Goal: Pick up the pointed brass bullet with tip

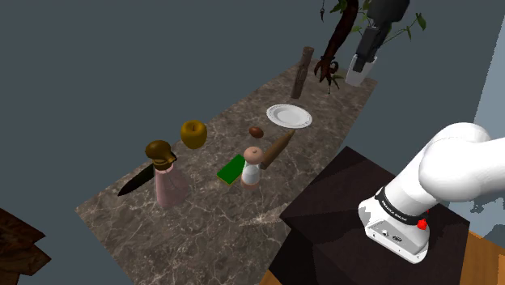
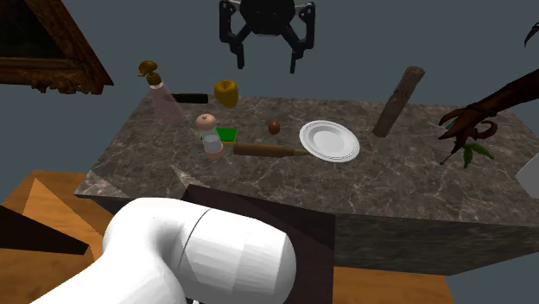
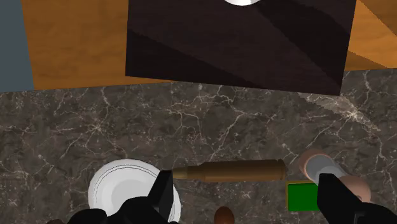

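Observation:
The brass bullet lies on its side on the marble table, between a white plate and a white shaker with a pinkish cap. Its pointed tip faces the plate. My black gripper hangs high above the table, open, with nothing between its fingers. In the wrist view the bullet sits just beyond the gap between the fingertips.
Near the bullet are a small brown oval and a green flat block. Further off are a yellow apple, a pink bottle, a dark knife, a leaning wooden stick and a potted plant.

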Robot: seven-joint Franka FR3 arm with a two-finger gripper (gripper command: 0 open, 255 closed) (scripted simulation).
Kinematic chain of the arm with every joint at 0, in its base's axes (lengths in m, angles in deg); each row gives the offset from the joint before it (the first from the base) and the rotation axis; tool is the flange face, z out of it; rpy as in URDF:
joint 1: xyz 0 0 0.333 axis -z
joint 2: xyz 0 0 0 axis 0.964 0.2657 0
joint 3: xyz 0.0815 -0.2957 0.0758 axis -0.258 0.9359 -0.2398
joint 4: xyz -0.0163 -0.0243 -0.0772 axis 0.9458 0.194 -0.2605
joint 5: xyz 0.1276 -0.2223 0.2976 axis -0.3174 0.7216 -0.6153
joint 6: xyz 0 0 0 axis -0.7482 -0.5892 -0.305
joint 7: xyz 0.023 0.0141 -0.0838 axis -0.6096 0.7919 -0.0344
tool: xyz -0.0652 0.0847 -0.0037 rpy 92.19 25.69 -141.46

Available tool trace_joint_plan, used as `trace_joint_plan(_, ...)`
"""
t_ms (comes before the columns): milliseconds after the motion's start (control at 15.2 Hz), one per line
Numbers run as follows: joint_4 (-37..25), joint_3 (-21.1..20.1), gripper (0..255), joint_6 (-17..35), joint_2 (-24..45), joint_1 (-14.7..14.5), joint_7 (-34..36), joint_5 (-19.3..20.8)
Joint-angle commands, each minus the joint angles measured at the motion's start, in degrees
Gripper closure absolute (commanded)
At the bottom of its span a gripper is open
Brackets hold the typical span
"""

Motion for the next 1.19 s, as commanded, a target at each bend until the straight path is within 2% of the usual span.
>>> trace_joint_plan(0,0.00,0.00,0,0.00,0.00,0.00,0.00,0.00)
trace_joint_plan(594,16.33,-6.32,0,20.28,0.87,4.14,20.32,-6.57)
trace_joint_plan(1122,24.68,-13.14,0,41.94,10.83,7.04,37.62,-12.35)
